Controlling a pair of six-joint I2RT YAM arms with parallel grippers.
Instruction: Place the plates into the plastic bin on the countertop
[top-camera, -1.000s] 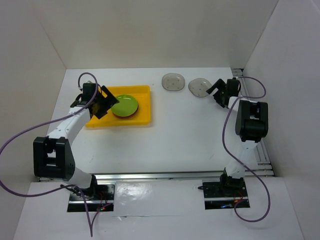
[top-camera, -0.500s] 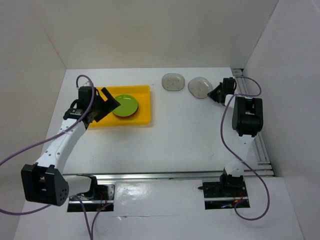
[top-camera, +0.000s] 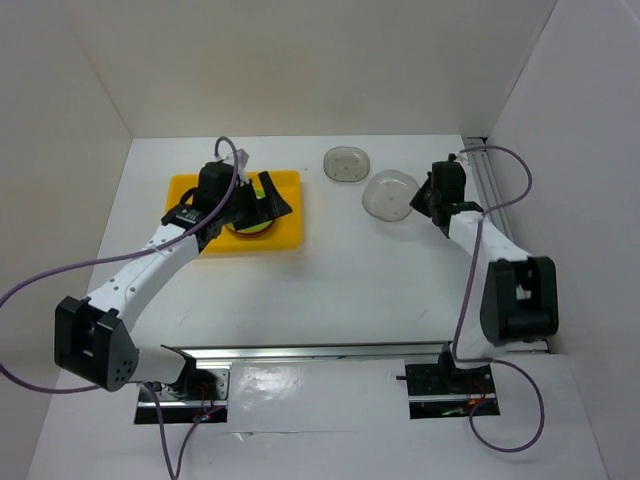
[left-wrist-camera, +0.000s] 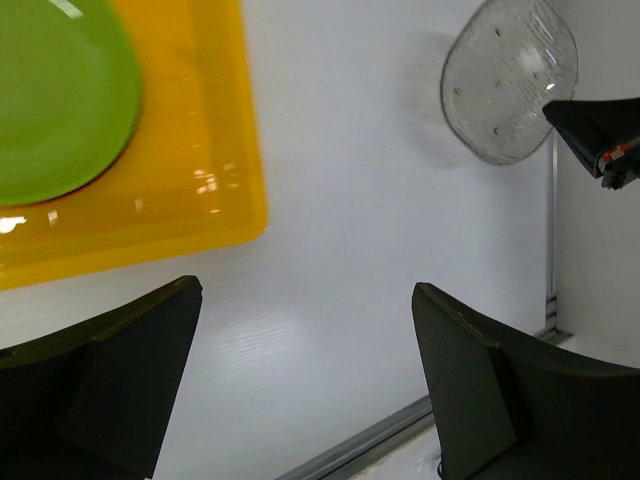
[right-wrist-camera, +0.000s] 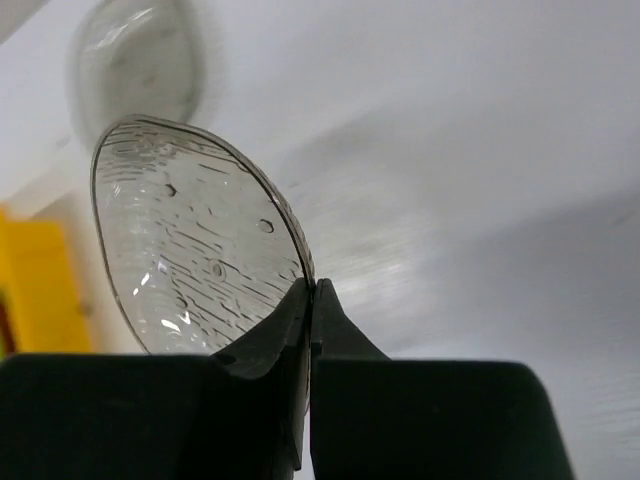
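A clear grey rounded-square plate (top-camera: 388, 193) hangs above the countertop (top-camera: 340, 280), pinched at its right rim by my shut right gripper (top-camera: 424, 198). In the right wrist view the two fingers meet on the rim of this plate (right-wrist-camera: 195, 240), at my right gripper (right-wrist-camera: 312, 290). A second grey plate (top-camera: 347, 164) lies flat near the back wall. The yellow plastic bin (top-camera: 290, 236) holds a stack topped by a lime green plate (left-wrist-camera: 50, 100), with a red edge under it. My left gripper (top-camera: 266, 196) hovers open and empty over the bin's right side.
A metal rail (top-camera: 505, 215) runs along the right wall beside the right arm. Another rail (top-camera: 320, 352) crosses the front edge by the arm bases. Purple cables loop off both arms. White walls close in the left, back and right.
My right gripper closed on the nearer grey plate's rim, lifted it and carried it a little left. The left arm swung right, across the bin, still open.
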